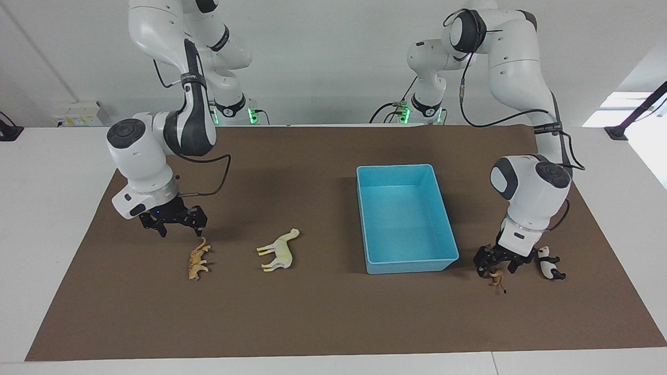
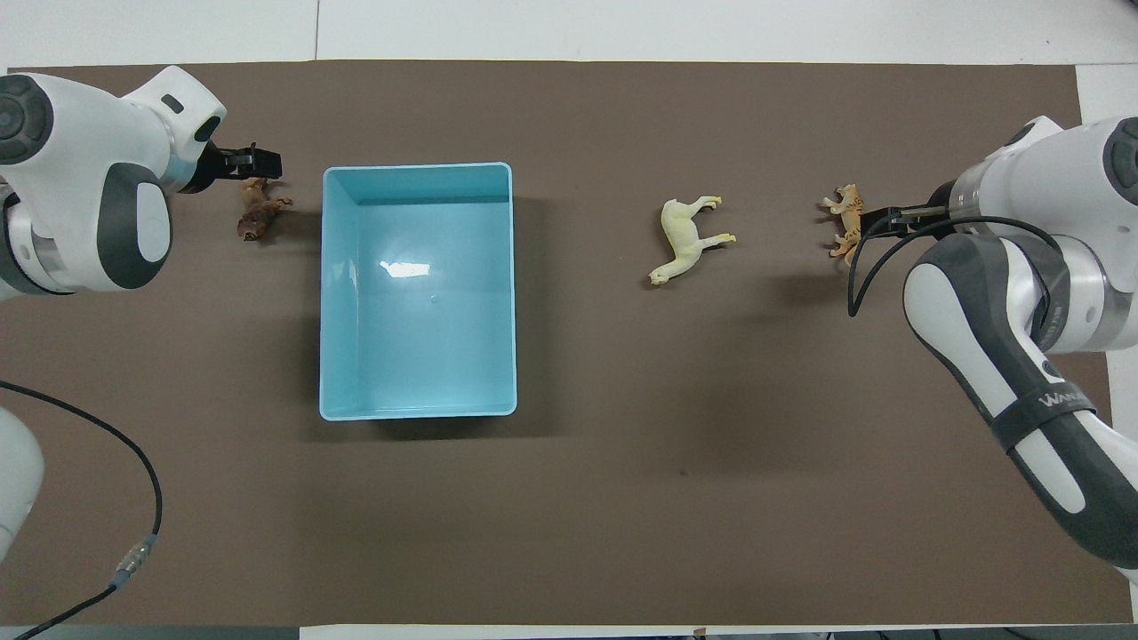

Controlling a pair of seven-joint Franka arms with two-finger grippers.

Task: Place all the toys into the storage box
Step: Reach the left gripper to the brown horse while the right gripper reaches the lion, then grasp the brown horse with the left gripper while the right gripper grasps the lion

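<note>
The light blue storage box (image 1: 404,260) (image 2: 418,409) is empty. The orange striped tiger (image 1: 199,259) (image 2: 846,218) and the cream horse (image 1: 279,251) (image 2: 686,238) lie on their sides on the mat toward the right arm's end. The brown lion (image 1: 496,278) (image 2: 260,212) and the panda (image 1: 548,263) lie beside the box toward the left arm's end; the panda is hidden in the overhead view. My left gripper (image 1: 497,262) (image 2: 253,163) is open, just above the lion. My right gripper (image 1: 177,223) (image 2: 889,220) is open and empty, raised just beside the tiger.
A brown mat (image 1: 333,317) (image 2: 622,498) covers the table; all the toys and the box lie on it. The white tabletop (image 1: 47,172) shows around the mat. A black cable (image 2: 133,480) from the left arm hangs low near the robots' end.
</note>
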